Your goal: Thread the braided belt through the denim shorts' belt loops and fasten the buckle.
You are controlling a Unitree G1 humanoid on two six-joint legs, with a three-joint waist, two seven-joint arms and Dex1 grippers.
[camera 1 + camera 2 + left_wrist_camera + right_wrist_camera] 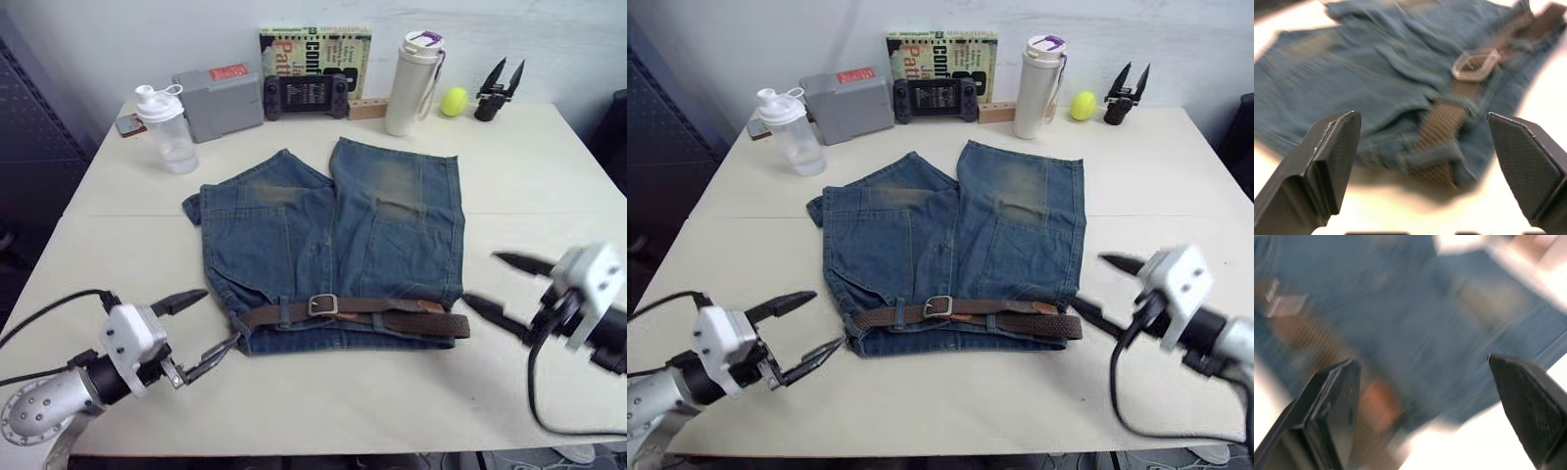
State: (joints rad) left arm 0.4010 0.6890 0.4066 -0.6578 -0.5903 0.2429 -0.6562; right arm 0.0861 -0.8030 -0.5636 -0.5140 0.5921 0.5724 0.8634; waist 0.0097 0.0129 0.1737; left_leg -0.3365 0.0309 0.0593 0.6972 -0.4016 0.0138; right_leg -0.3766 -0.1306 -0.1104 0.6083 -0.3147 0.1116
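The denim shorts (pixel 333 235) lie flat on the table, waistband towards me. The braided belt (pixel 392 315) runs along the waistband through the belt loops (pixel 285 313), its silver buckle (pixel 323 305) near the middle with the strap passed through it. The belt's right end doubles over at the shorts' right edge. My left gripper (pixel 201 328) stands open just left of the waistband's left end, empty. My right gripper (pixel 505 284) is open to the right of the belt's right end, also empty. The left wrist view looks at the belt (pixel 1444 122) and buckle (pixel 1475 63).
Along the table's far edge stand a clear shaker bottle (pixel 165 127), a grey box (pixel 217 101), a handheld game console (pixel 305 96), a book (pixel 313 49), a white tumbler (pixel 413 82), a yellow ball (pixel 453 101) and a spare black gripper (pixel 500 88).
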